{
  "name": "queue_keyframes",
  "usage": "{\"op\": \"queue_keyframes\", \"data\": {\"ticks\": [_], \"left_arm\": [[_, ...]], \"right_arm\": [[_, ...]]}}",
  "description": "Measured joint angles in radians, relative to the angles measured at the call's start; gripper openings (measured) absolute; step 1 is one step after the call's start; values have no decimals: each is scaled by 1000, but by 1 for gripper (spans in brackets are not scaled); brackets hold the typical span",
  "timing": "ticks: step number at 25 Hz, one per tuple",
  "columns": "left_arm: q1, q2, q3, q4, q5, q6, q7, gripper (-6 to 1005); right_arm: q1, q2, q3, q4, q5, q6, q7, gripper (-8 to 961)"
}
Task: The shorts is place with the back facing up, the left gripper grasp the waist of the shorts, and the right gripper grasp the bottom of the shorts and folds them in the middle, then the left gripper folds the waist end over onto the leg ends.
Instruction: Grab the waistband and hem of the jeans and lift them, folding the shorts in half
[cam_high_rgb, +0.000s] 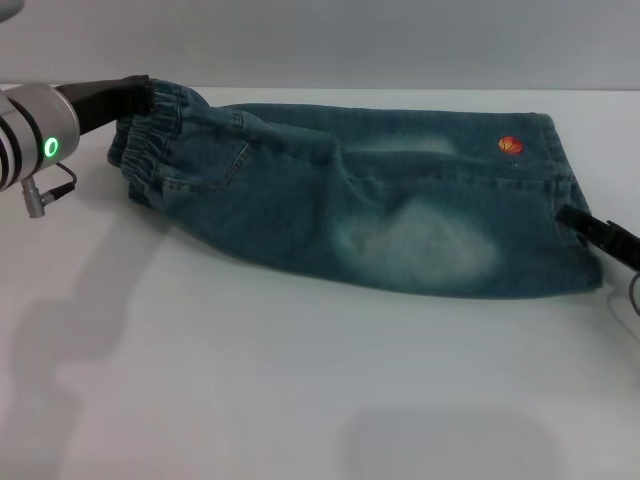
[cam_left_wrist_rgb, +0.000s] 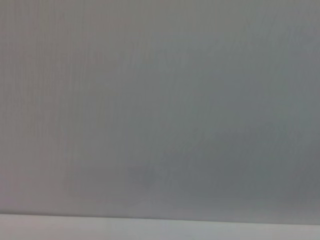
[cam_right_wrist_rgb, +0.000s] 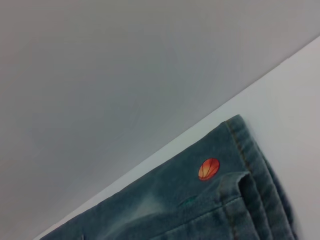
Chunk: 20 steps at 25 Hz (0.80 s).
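The shorts are lying folded lengthwise along the worktop's far edge. The left gripper is clamping the waist; the right gripper is part open at the leg hems.

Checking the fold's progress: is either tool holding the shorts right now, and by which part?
The left tool meets the shorts at the waist, the right tool at the leg hem; only the left one is holding them.
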<state>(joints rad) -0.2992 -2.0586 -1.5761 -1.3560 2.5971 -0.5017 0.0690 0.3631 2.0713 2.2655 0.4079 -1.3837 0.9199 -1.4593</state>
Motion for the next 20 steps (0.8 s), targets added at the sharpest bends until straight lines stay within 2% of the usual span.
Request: {"op": "queue_keyframes", "data": {"ticks": [10, 20], "left_arm": [[0, 0, -1, 2, 0, 0, 0, 61], [0, 0, -1, 5, 0, 0, 0, 61]], "right_arm": [[20, 0, -17, -9, 0, -2, 3, 482], [1, -3, -9, 9, 0, -14, 3, 481]]}}
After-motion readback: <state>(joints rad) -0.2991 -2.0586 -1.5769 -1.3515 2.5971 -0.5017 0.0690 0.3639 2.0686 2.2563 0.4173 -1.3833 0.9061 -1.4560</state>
